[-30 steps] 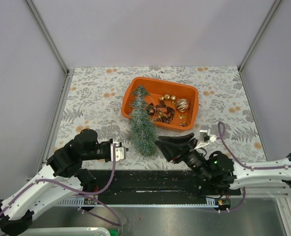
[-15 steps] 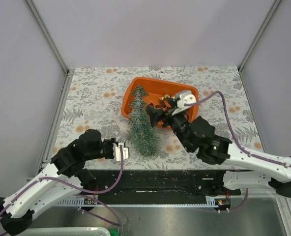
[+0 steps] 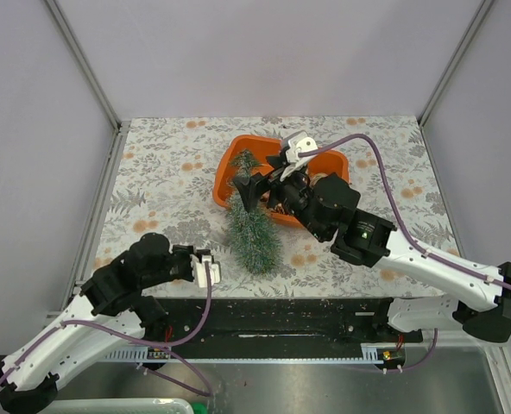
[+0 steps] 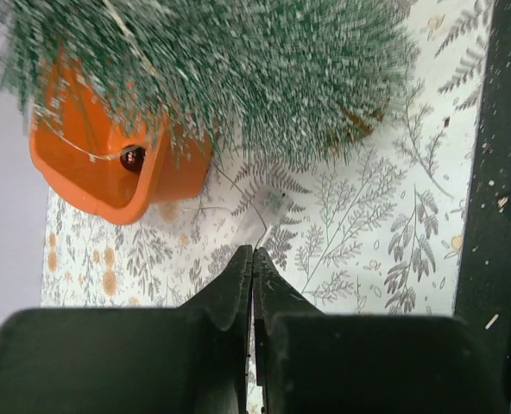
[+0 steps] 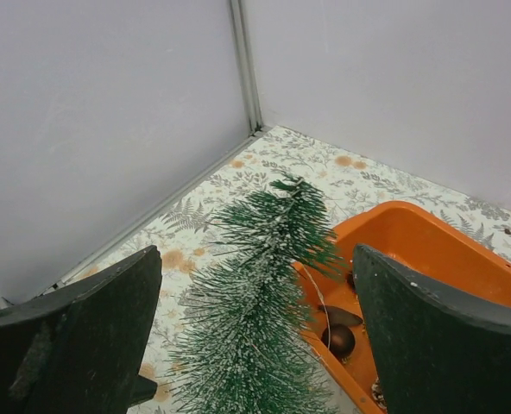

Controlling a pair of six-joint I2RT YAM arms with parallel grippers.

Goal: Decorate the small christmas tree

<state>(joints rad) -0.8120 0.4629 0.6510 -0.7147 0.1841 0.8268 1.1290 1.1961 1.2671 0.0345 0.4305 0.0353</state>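
Floral counter (image 3: 160,172) carried the small frosted blue-green bristly christmas tree (image 3: 252,226), standing upright in front of the orange plastic tray (image 3: 223,185). Right jaws gaped over its top, left jaws clenched empty; a pinch on springy needles might slip.

Setting: robot test cell, a lab enclosure.
Walls: pale panels (image 3: 264,52) were joined by metal corner posts (image 3: 83,60).
Bench: leaf-patterned cloth (image 3: 160,172) covered it — black rail (image 3: 273,319) ran along the near edge.

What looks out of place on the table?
Nothing; the small christmas tree is upright. It stands on its base on the table, in front of the orange tray.
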